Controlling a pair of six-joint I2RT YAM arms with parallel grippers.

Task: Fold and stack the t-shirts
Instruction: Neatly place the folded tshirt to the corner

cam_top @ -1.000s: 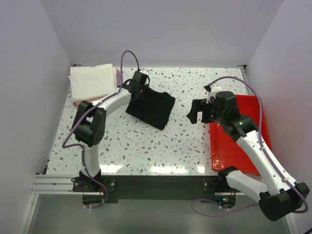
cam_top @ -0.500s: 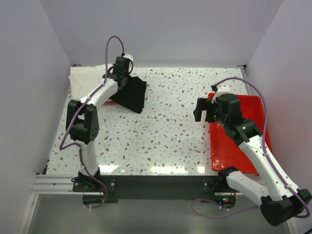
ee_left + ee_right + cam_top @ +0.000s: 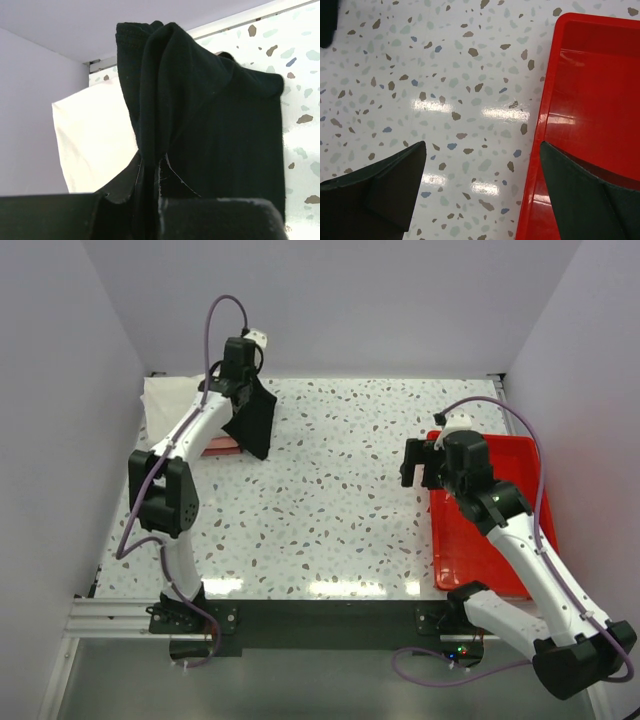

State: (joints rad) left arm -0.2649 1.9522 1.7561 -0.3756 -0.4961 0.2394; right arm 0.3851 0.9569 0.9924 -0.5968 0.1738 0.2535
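Note:
My left gripper (image 3: 240,390) is shut on the black t-shirt (image 3: 253,418) and holds it up at the back left, so it hangs down beside the stack. In the left wrist view the black t-shirt (image 3: 210,115) drapes from my gripper (image 3: 150,172). The folded white t-shirt (image 3: 172,405) tops the stack at the back left corner and also shows in the left wrist view (image 3: 95,140). A pink folded shirt (image 3: 222,446) peeks out under it. My right gripper (image 3: 418,462) is open and empty over the table by the tray's left rim, as seen in the right wrist view (image 3: 482,165).
A red plastic tray (image 3: 505,455) lies at the right side of the speckled table; its left rim shows in the right wrist view (image 3: 545,125). White walls close in the back and both sides.
My left gripper has carried the black t-shirt from mid-table up and left toward the back-left stack, lifting it off the table. My right gripper has drawn slightly back toward the tray.

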